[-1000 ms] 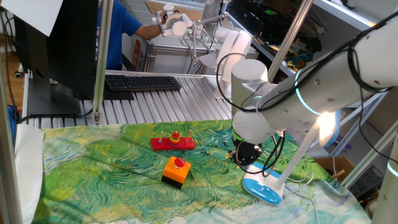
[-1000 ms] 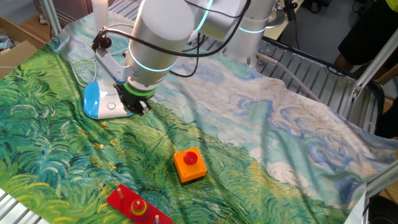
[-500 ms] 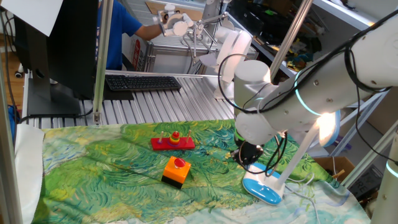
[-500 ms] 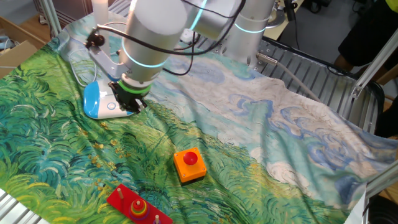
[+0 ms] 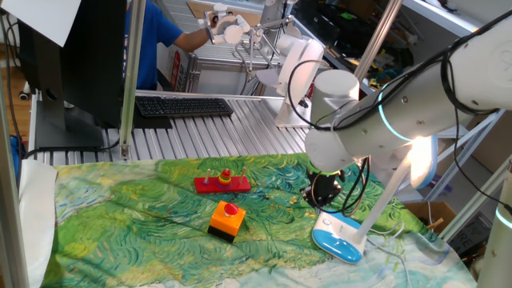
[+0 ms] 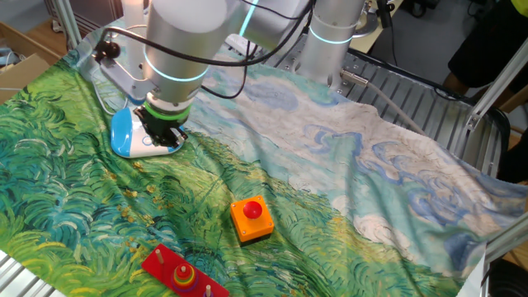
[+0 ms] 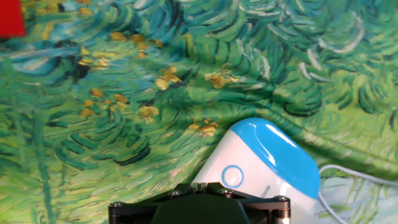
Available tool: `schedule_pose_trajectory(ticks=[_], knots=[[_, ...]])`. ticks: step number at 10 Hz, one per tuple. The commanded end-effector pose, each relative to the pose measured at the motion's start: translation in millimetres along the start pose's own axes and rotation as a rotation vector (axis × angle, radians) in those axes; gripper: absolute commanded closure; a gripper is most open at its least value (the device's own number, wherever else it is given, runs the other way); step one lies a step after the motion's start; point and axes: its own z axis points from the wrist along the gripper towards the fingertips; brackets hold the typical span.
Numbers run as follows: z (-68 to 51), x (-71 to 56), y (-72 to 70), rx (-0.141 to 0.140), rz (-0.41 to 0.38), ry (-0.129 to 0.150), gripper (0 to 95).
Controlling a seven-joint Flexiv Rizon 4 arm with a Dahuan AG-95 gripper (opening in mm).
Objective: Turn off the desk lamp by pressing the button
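**Claw positioned over the lamp base**

The desk lamp (image 5: 376, 212) stands at the edge of the worktop (image 6: 346, 190), on the painted green-and-blue cloth (image 5: 136, 216). Its oval base (image 7: 264, 165) is white with a blue rim. The thin white stem (image 5: 382, 204) slants upward from the base to the head (image 5: 422, 164), which glows.

The button (image 7: 232, 176) appears in the hand view as a small ring on the white top of the base, at the end nearest the camera. It lies just ahead of the dark claw body at the bottom edge of that view.

The claw (image 6: 158, 132) hangs directly over the base, at the button end. In the other fixed view its dark tip overlaps the white surface; contact cannot be confirmed. The fingertips are pressed together.

A thin white cable (image 7: 357, 174) leaves the base and runs across the cloth.

An orange box with a red round button (image 6: 251, 218) sits well apart from the lamp, toward the middle of the cloth. A red ring-stacking toy (image 5: 222, 182) lies beyond it.
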Motion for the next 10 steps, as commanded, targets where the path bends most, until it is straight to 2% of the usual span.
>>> schedule_pose_trajectory(ticks=[1,3,4,5,7,8,9,10], knots=[[1.3,-0.6,-0.9,0.012,0.023,0.000,95.0],[4.5,-1.4,-2.9,0.019,0.028,0.001,95.0],[7.7,-1.8,-6.1,0.010,0.026,0.000,95.0],[11.0,-1.8,-9.1,-0.011,0.034,0.005,95.0],[11.1,-1.2,-8.2,-0.014,0.040,0.012,95.0],[11.2,0.0,-6.4,-0.030,0.043,0.020,95.0],[11.2,0.0,-6.4,-0.060,0.044,0.026,95.0],[11.2,0.0,-6.4,-0.120,0.063,0.039,95.0]])
